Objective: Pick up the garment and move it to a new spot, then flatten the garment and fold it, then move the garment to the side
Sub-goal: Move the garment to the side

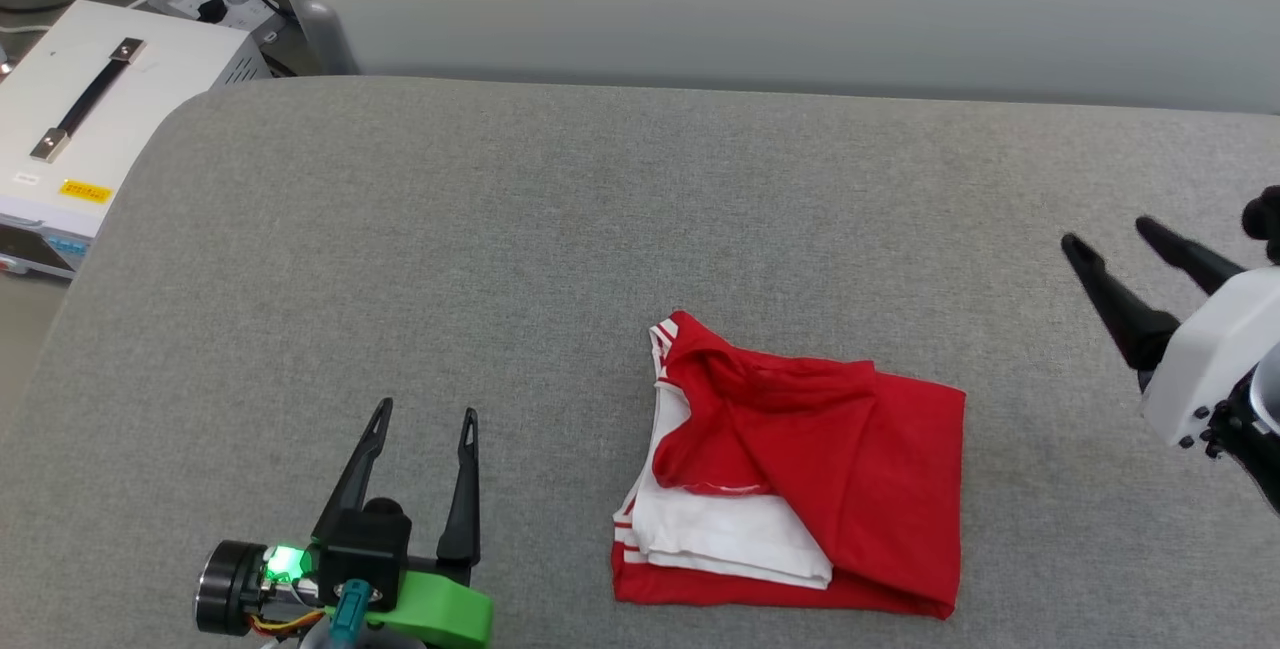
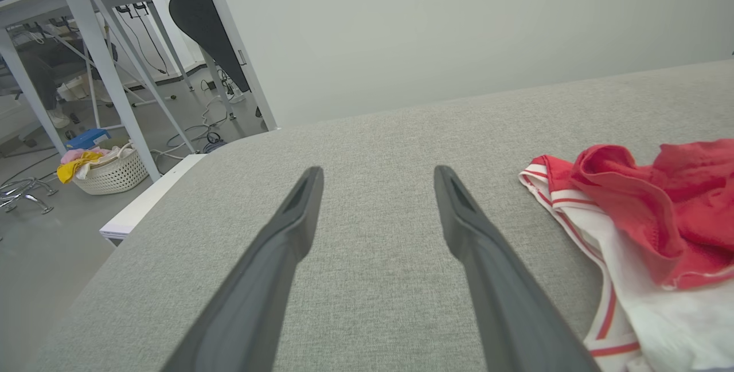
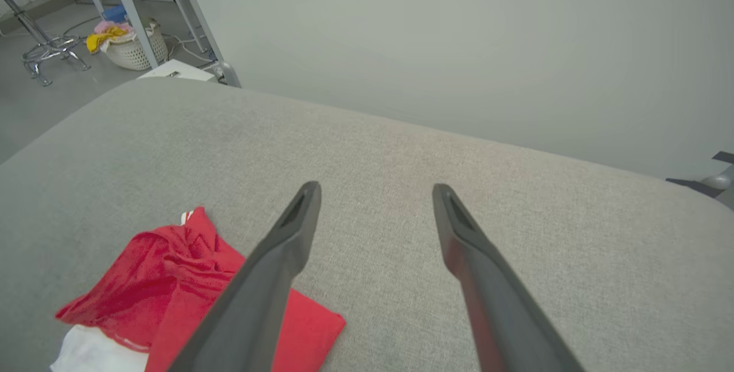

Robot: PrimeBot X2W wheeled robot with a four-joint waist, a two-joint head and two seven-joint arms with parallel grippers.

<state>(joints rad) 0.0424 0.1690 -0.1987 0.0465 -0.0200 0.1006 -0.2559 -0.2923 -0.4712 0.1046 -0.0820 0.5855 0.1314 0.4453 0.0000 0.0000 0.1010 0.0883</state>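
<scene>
The garment (image 1: 800, 469) lies folded into a rough rectangle on the grey fabric-covered worktop (image 1: 560, 219), close to its front edge and a little right of the middle. A smooth red layer covers its right half. Along its left side a bunched red fold sits over a white sleeve with red-and-white striped trim, and a red hem runs under it at the front.

The left gripper (image 1: 427, 410) is near the front edge, to the left of the garment and apart from it. Its two dark fingers are spread wide, pointing toward the far edge, with only bare grey cloth between them. The right gripper (image 1: 1108, 233) is over the right part of the worktop, beyond the garment's right side. Its fingers are also spread with nothing between them, angled toward the far left.

Off the far left corner stands a white case (image 1: 90, 119) with a black handle. A laundry basket (image 2: 112, 171) of coloured clothes sits on the floor beyond
</scene>
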